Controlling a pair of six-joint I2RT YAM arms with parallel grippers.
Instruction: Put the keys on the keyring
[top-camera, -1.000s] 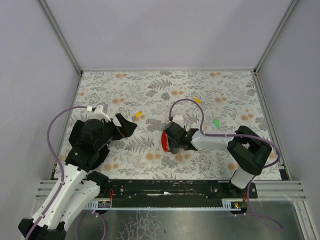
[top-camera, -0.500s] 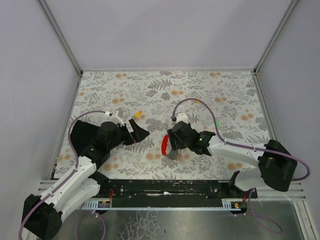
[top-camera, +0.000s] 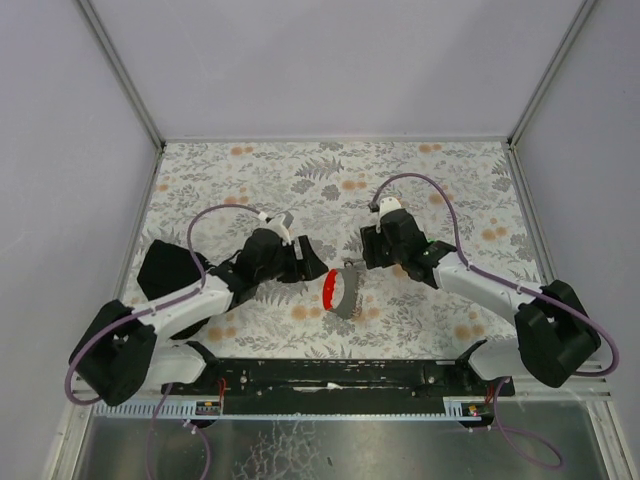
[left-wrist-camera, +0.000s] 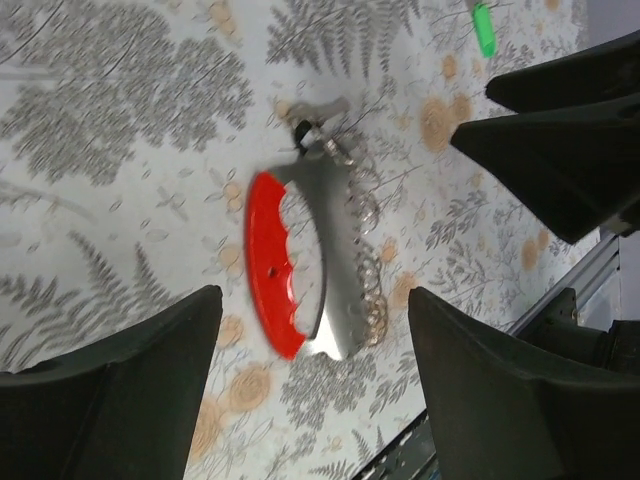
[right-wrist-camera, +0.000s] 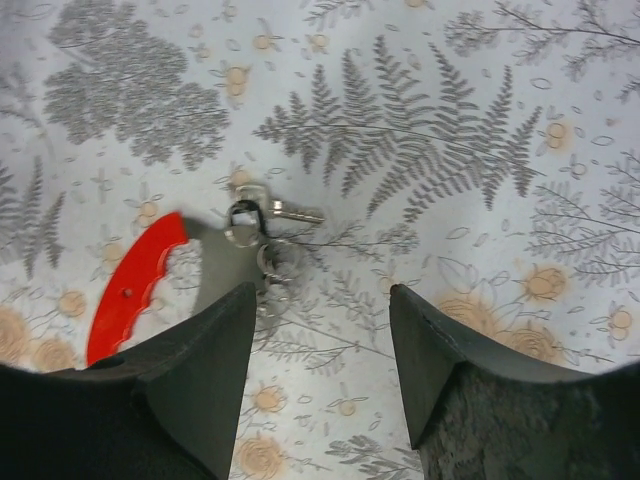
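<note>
The keyring (top-camera: 330, 290) lies flat on the table near the middle, a red arc joined to a grey tab (left-wrist-camera: 335, 250) with a chain of small metal rings. A small metal clasp (right-wrist-camera: 292, 211) sits at its top end. My left gripper (top-camera: 312, 270) hovers just left of it, open, and in the left wrist view the keyring's (left-wrist-camera: 268, 262) lower end shows between the left gripper's (left-wrist-camera: 312, 298) fingertips. My right gripper (top-camera: 362, 262) is up and right of the keyring (right-wrist-camera: 130, 290), open and empty (right-wrist-camera: 322, 292). A green key (left-wrist-camera: 484, 28) lies farther off. The yellow keys are hidden.
The floral mat (top-camera: 460, 190) covers the table inside grey walls, with a metal rail (top-camera: 340, 375) along the near edge. The right arm's purple cable (top-camera: 440, 200) loops above the mat. My right gripper's fingers (left-wrist-camera: 560, 140) show at the right of the left wrist view.
My left arm swung right up to the keyring. My right gripper drew back up and to the right off the keyring, which now lies uncovered on the mat.
</note>
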